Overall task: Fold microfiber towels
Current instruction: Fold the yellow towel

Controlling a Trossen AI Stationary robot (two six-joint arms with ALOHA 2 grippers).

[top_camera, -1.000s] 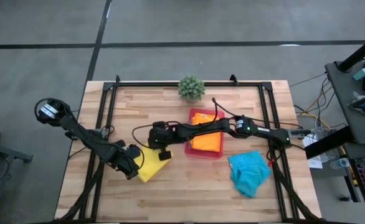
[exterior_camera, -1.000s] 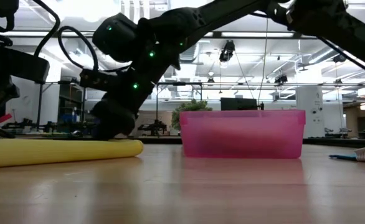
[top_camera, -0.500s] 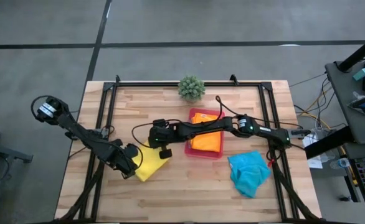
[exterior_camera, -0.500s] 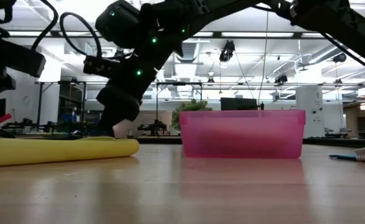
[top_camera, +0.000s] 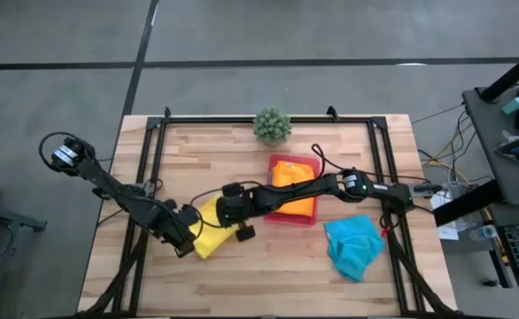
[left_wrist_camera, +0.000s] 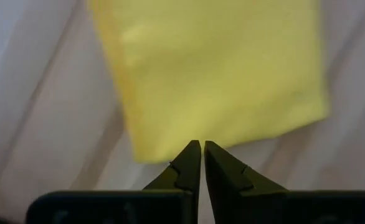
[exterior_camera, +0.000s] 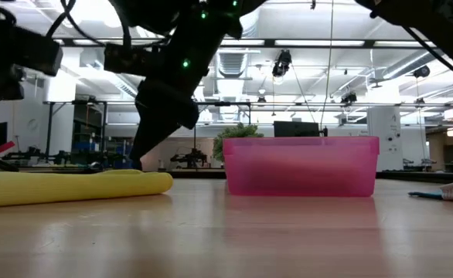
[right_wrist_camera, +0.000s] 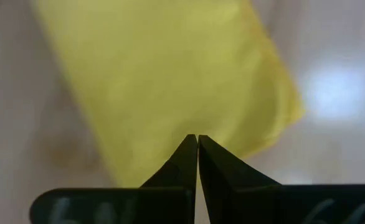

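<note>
Both pairs of fingers are clenched together and grasp nothing. The left gripper hangs over the near-left edge of the folded yellow towel; the right gripper hangs over the same towel's right side. The towel lies flat on the wooden table, left of centre. To its right stands a pink tray holding an orange towel. A crumpled blue towel lies near the right edge. A small green plant stands at the far edge.
</note>
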